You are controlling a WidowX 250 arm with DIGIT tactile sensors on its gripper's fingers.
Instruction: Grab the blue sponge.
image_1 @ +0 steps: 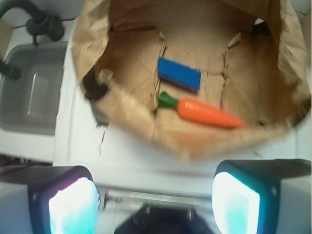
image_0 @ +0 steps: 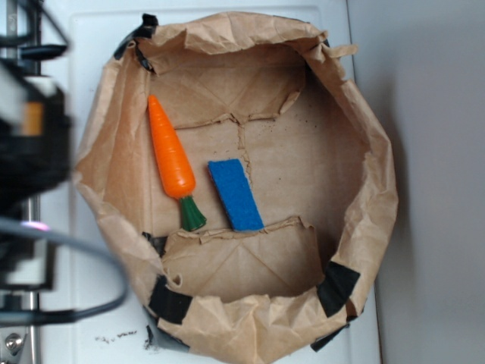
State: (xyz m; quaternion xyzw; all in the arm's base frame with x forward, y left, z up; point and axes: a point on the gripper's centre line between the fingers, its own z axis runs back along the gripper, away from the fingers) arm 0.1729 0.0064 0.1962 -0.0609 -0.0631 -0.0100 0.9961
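Barely begun. Rolled-down brown paper bag [image_0: 364,144] on a white counter, forming a shallow basin. Inside, flat on the bottom: an orange toy carrot [image_0: 171,155] with a green top, and just beside it, apart, the blue sponge [image_0: 236,195], untouched. Gripper [image_1: 155,200] outside the bag, near the rim, pads [image_1: 72,204] spread wide with nothing between them (wrist view a little blurred). Left to do, by the look of it: reaching over the rim, descending on the sponge, closing, lifting.

White counter [image_0: 98,45] carries brown paper bag [image_0: 375,174]; possibly sink [image_1: 29,92] alongside, view blurred.
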